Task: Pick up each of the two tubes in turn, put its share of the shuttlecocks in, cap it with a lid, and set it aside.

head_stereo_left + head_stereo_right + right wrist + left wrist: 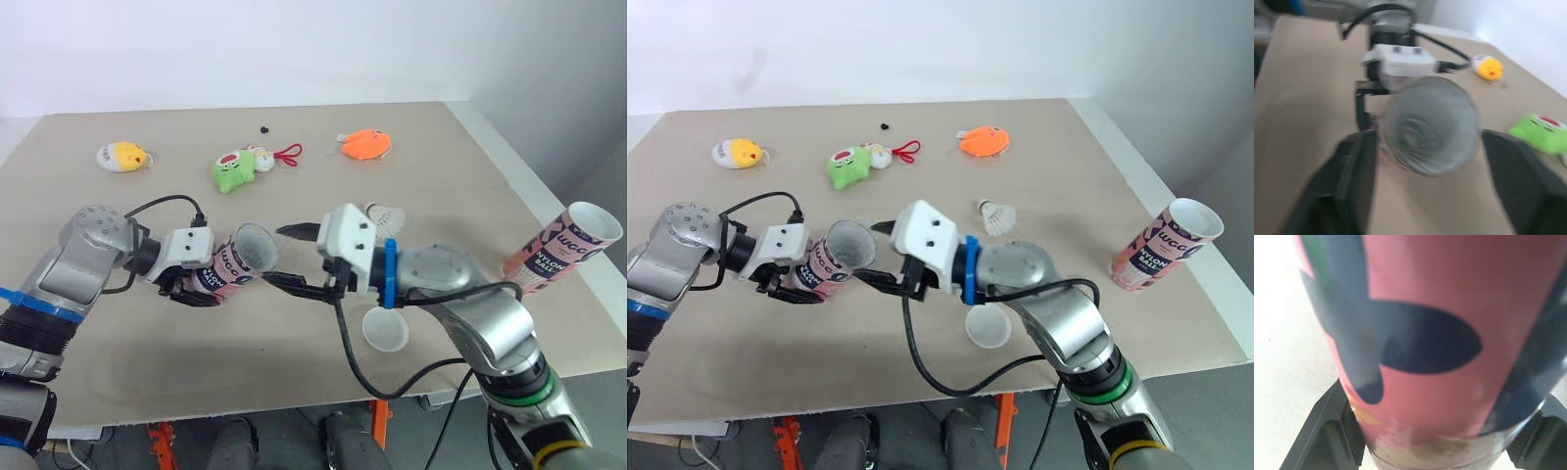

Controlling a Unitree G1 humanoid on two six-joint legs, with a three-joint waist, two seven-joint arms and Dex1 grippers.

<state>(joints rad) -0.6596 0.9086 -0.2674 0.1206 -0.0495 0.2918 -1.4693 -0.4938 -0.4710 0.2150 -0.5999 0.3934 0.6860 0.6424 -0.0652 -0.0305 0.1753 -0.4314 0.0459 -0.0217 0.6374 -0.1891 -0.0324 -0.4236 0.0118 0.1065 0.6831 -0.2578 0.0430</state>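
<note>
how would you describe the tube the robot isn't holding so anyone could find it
On the beige tabletop, look to the right edge. The pink cardboard tube with dark lettering sits there alone, mouth open. Its twin pink tube is mid-table, clamped in the left gripper.

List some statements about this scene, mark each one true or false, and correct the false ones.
1. The left gripper is shut on a pink printed cardboard tube. True.
2. The right gripper is shut. False: it is open, with its fingers spread near the held tube's mouth.
3. A white feather shuttlecock lies on the beige table. True.
4. The round translucent plastic lid caps the held tube. False: it lies on the table, and the tube's mouth is open.
5. A second pink tube sits uncapped near the table's right edge. True.
</note>
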